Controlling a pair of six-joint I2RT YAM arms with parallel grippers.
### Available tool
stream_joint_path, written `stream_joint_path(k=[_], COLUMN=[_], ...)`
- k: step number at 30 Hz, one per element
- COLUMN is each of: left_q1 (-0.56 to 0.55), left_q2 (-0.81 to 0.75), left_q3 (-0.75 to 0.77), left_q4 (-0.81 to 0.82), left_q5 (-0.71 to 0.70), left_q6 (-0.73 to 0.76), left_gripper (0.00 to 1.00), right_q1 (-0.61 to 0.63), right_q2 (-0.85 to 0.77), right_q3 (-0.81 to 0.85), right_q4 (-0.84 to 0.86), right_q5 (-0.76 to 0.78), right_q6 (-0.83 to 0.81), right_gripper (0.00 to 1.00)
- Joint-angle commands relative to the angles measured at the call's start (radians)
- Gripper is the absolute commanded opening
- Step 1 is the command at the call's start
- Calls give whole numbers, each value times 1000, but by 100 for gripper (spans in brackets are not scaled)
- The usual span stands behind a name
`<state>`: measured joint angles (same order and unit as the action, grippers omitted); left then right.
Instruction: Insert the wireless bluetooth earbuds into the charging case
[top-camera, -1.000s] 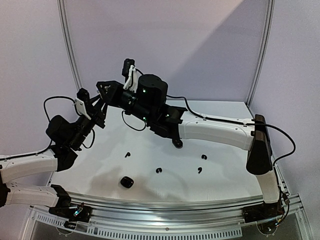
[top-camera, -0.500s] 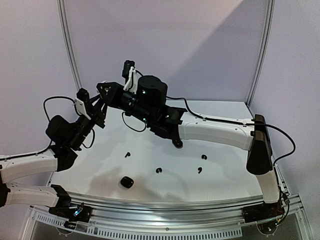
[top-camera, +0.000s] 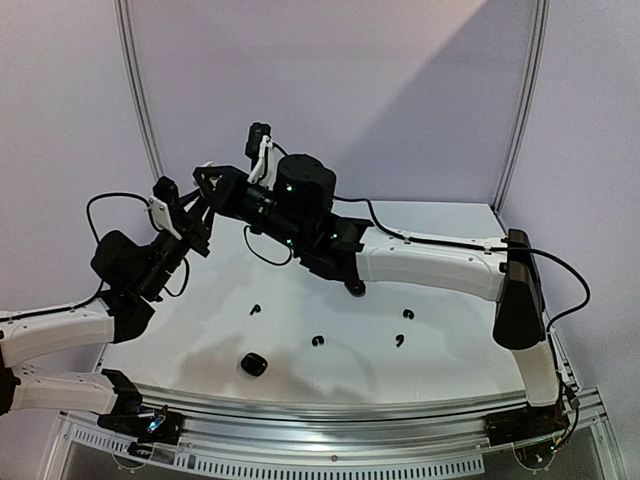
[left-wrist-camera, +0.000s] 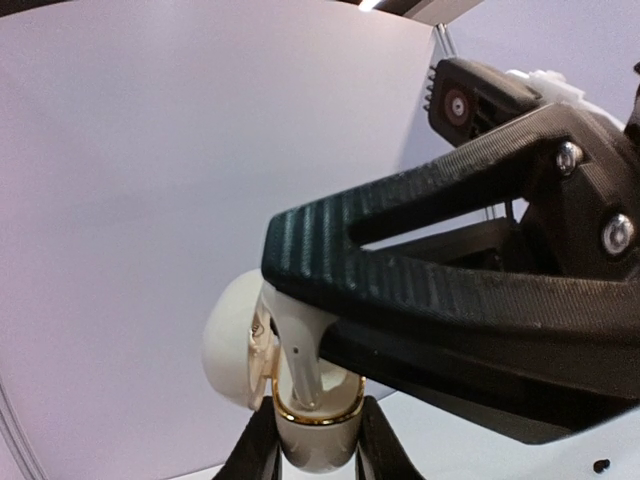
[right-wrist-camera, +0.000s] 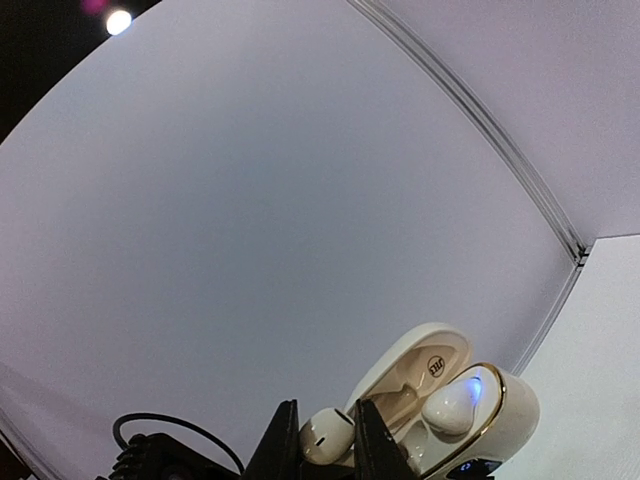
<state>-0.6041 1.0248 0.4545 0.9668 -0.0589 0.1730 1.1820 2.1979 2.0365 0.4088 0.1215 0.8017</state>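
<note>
**White earbud held at the mouth of an open case, above the table**

The left gripper (left-wrist-camera: 318, 452) is clamped on the base of a glossy cream charging case (right-wrist-camera: 505, 415) with a gold rim, its domed lid (right-wrist-camera: 420, 360) hinged open. The right gripper (right-wrist-camera: 325, 425), its ribbed black fingers closed on a smooth white earbud (right-wrist-camera: 322, 438), holds it at the case's opening, beside a second white earbud (right-wrist-camera: 450, 405) seated inside. Four black hook-shaped earbuds (top-camera: 255, 309) lie on the white table (top-camera: 450, 350) below.

The case (right-wrist-camera: 505, 415) is glossy cream plastic, gold-trimmed; the earbud (right-wrist-camera: 322, 438) smooth glossy white.
</note>
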Motion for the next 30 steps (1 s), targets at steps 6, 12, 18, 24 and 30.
stream_joint_path(k=[6,12,18,24,30], left_q1=[-13,-13,-13,-13,-13], left_q2=[-21,-24,-22,-22,-24], left_q3=[17,15,15,15,14], left_q4=[55,55,68,78,87], left_q5=[9,8,8,19,21], left_q6=[10,10,15,17,20], left_gripper=[0,0,0,0,0], right_q1=[-8,-15,-15,-16,-17], right_q2=[-16,-30,-26,-21,-16], right_q3=[-37,-71,-72,-72,-72], right_q4=[-15,5,0,-4,-7], right_q5=[14,27,26,40,58], right_q6=[47,63,68,73,75], right_gripper=[0,0,0,0,0])
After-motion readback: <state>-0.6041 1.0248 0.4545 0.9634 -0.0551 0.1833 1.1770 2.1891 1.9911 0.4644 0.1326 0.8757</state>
